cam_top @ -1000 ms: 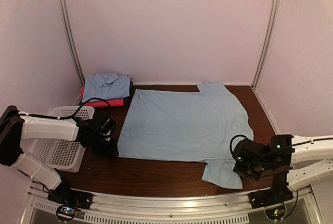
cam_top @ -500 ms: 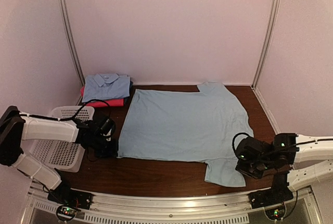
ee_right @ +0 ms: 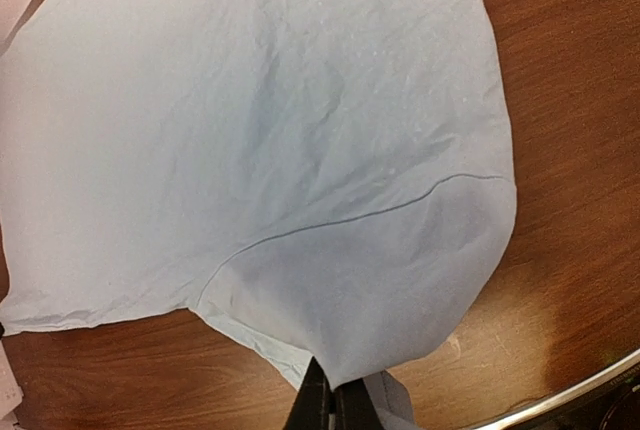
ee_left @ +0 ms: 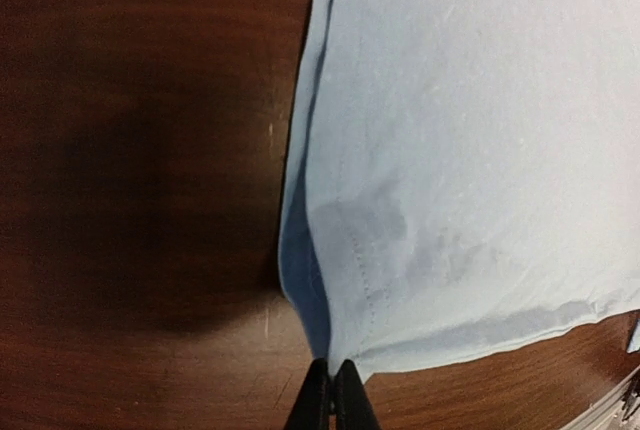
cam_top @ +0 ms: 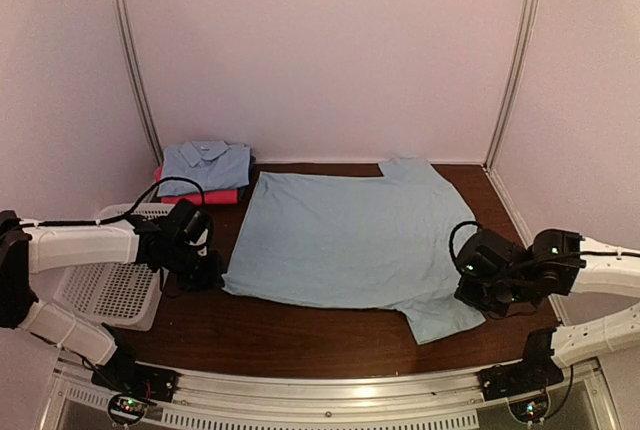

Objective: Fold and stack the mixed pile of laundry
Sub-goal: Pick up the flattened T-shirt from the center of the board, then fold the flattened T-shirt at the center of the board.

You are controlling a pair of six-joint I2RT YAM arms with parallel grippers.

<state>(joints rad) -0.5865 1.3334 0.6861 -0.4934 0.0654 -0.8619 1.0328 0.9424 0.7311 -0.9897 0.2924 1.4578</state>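
Note:
A large plain light blue shirt (cam_top: 350, 240) lies spread flat on the dark wooden table (cam_top: 300, 325). My left gripper (cam_top: 208, 272) is shut on its near-left hem corner (ee_left: 345, 350), lifted slightly. My right gripper (cam_top: 478, 295) is shut on the near-right sleeve (ee_right: 380, 290) and holds it raised off the table. A folded light blue collared polo (cam_top: 205, 165) rests on a magenta cloth (cam_top: 205, 196) at the back left.
A white perforated basket (cam_top: 110, 290) stands at the left edge beside my left arm. Metal posts (cam_top: 130, 50) run up the back wall corners. A metal rail (cam_top: 330, 398) lines the table's near edge.
Both grippers have risen and moved away from the near edge with the shirt. The right sleeve has been pulled up and inward; the left hem corner has lifted.

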